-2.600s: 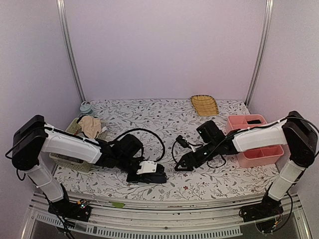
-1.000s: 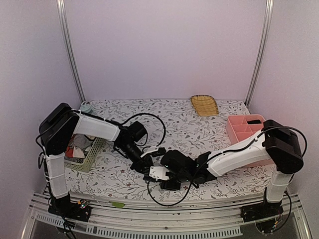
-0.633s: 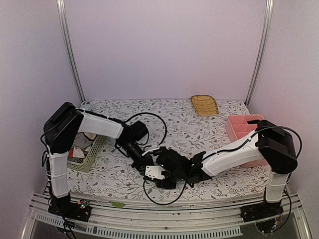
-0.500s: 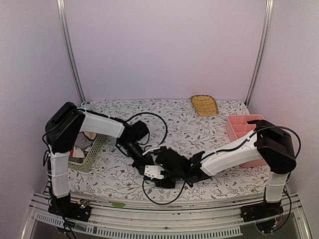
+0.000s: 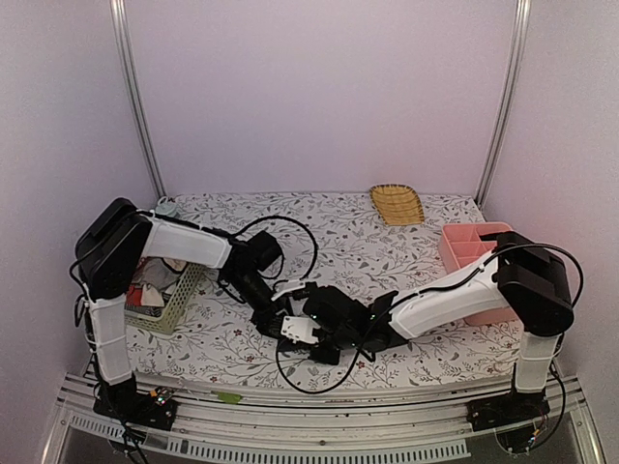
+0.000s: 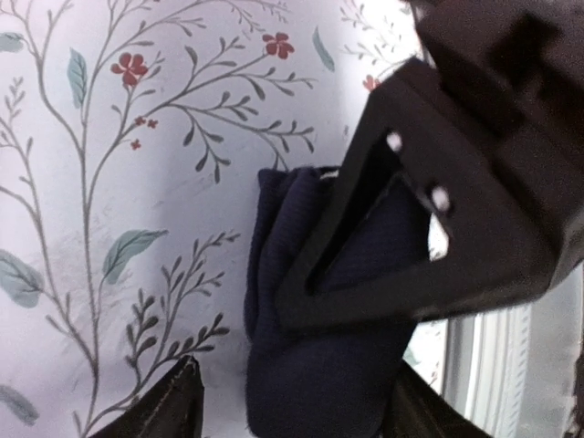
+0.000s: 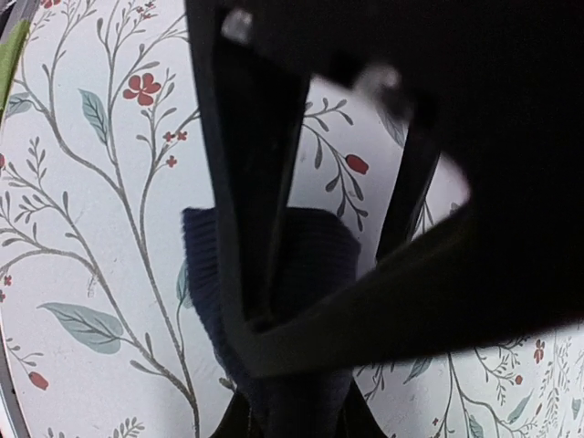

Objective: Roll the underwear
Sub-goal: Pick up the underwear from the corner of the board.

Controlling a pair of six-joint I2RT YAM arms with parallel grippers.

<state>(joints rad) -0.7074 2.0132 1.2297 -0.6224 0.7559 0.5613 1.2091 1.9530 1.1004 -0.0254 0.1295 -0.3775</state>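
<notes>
The underwear point(image 6: 310, 365), a dark navy roll, lies on the flower-printed table point(image 6: 109, 182) right where both grippers meet. The right gripper point(image 7: 292, 415) is clamped on it: the cloth is pinched narrow between its fingers and bulges out just ahead of them. The left gripper point(image 6: 292, 406) has its jaws apart, one fingertip clear of the roll and the other close against it, so the roll sits between them unheld. The roll's long axis runs straight out ahead of the left jaws, and the right jaws cross it from the side. The right arm seems to own the grip, so the left one would best draw back along that axis.
</notes>
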